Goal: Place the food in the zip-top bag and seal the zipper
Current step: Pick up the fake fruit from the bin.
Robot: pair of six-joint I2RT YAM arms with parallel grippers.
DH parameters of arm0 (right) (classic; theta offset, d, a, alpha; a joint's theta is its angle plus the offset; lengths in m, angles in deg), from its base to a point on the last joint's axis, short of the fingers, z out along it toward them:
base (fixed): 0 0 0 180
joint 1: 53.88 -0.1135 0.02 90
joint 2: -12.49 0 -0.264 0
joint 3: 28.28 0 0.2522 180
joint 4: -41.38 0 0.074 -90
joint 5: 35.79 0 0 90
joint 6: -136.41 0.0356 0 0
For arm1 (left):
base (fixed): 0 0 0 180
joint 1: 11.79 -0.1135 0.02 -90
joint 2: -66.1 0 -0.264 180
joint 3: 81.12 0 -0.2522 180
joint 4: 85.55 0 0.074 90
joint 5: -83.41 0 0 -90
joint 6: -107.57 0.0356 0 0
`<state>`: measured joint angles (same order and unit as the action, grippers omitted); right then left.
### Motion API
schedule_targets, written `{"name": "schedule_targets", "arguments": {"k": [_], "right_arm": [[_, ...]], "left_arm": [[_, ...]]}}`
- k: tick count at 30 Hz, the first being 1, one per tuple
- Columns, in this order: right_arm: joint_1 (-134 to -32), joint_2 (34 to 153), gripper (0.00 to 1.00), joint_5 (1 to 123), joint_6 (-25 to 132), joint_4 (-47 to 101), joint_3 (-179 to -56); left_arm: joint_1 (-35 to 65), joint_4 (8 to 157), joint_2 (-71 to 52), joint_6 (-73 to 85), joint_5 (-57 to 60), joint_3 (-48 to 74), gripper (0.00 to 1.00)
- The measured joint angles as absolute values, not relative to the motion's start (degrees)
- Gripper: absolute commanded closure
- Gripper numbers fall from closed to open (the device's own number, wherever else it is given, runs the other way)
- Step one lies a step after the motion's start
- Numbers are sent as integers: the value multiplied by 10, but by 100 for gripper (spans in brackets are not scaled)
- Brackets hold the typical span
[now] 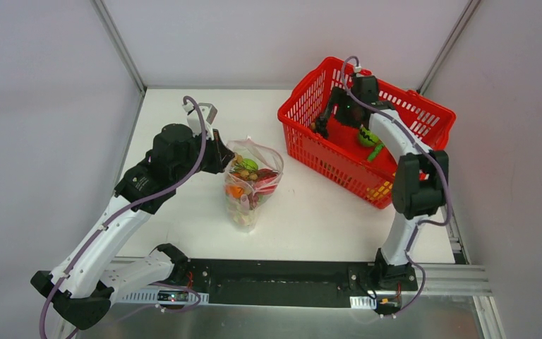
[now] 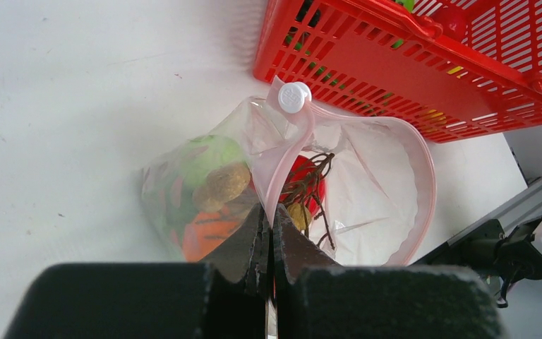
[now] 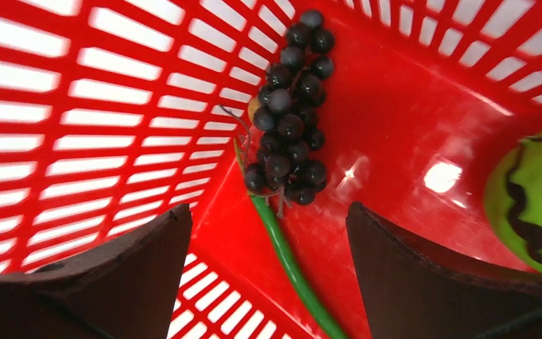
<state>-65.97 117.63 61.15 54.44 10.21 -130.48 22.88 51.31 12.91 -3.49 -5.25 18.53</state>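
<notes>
**Surroundings.** A red mesh basket (image 1: 302, 93) stands on the white table (image 1: 324, 212). Inside the basket, a bunch of dark grapes (image 3: 293, 106) lies against the mesh wall. A thin green stalk (image 3: 289, 261) runs out from under the bunch. A green round fruit with dark stripes (image 3: 533, 198) sits a little apart from the grapes. The zip-top bag (image 1: 254, 180) stands upright near the basket, on the side toward the left arm and not touching it. Through its clear wall show a green piece (image 2: 208, 155), a brown lump (image 2: 222, 182), an orange piece (image 2: 205, 236) and a red fruit (image 2: 307, 180).

**Grippers.** The right gripper (image 3: 268, 212) is down inside the basket with its fingers spread wide. It holds nothing, and the lower end of the grapes lies just ahead of the gap, untouched. The left gripper (image 2: 268, 240) is at the far side of the bag from the basket, jaws pressed together on the pink zipper (image 2: 282, 166). The bag's mouth gapes open. The white slider (image 2: 294, 97) sits at the end of the strip nearest the basket.
</notes>
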Motion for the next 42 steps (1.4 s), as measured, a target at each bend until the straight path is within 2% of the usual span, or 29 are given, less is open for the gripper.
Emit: {"name": "schedule_targets", "arguments": {"k": [5,12,19,23,27,35,42], "right_arm": [[-665,1285,15,615,568,70,-1371],[-685,1358,17,590,578,65,-1425],[-704,1397,42,555,578,63,-1433],[-703,1401,68,534,581,64,-1428],[-703,1391,85,527,582,81,-1409],[-698,1300,99,518,582,123,-1306],[-682,1176,100,518,596,188,-1220]], "left_arm": [[229,517,131,-35,-52,189,100],[229,521,134,-35,-52,195,100],[229,521,134,-35,-52,195,100],[229,521,134,-35,-52,195,100],[229,521,134,-35,-52,195,100],[229,521,134,-35,-52,195,100],[229,521,130,-35,-51,195,100]]}}
